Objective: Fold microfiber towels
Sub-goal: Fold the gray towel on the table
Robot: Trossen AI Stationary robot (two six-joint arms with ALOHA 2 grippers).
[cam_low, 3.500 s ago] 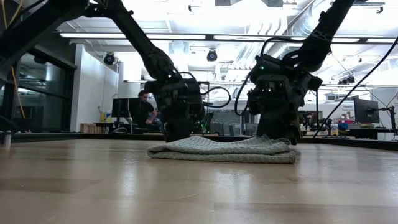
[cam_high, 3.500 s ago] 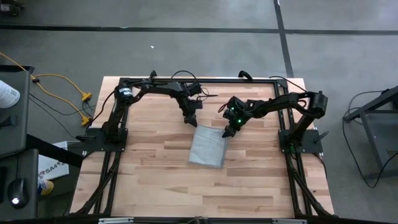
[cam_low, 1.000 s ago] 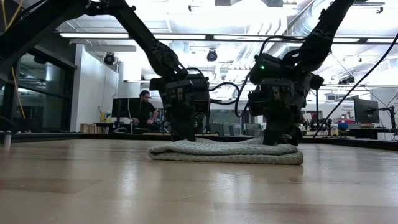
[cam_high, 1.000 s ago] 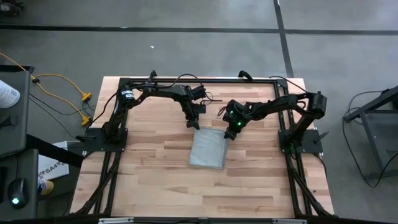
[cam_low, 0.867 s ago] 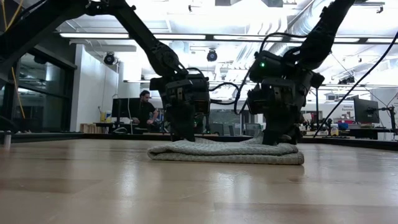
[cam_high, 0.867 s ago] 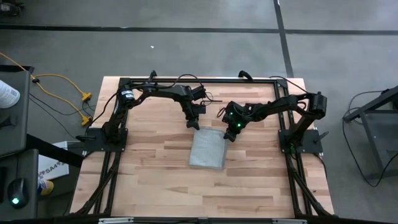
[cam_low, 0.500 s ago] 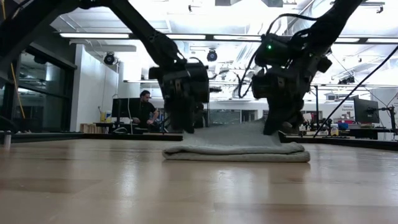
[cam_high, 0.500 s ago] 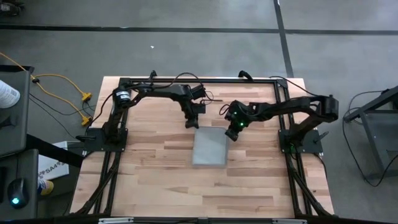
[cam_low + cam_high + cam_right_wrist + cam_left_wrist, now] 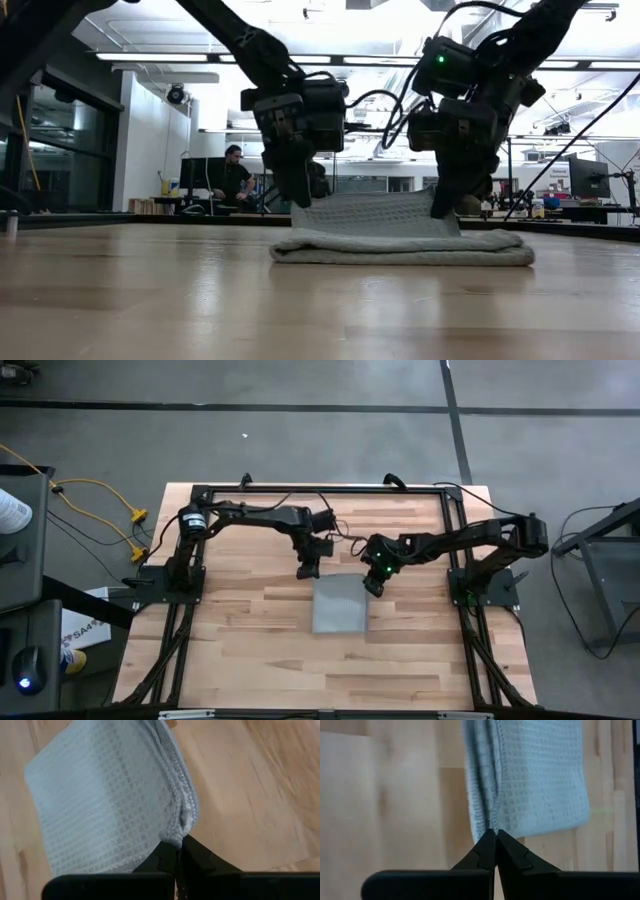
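1. Towel (image 9: 340, 605) is lying near the middle of the tabletop (image 9: 240, 650), already folded into a small rectangle, and its far edge is being lifted off the wood.
2. In the low view the lower layers are resting flat on the wood while the upper layer is standing up like a low wall between the two arms.
3. The left gripper (image 9: 309, 571) is pinching the far left corner of the towel; in the left wrist view its fingers (image 9: 485, 851) are pressed together on the hem with no gap.
4. The right gripper (image 9: 374, 586) is clamping the far right corner in the same way, and in the right wrist view the stitched edge is bunching at its tips.
5. I judge that the next fold is being started, with the lifted edge to be carried toward the near edge of the tabletop.
6. Risk: each pinch is taking only a little of the hem, so one corner may slip out when the cloth is pulled, and the fold would then come out crooked.
7. Risk: if the two arms are not moving evenly, the lower layers may be dragged and the earlier fold may open.
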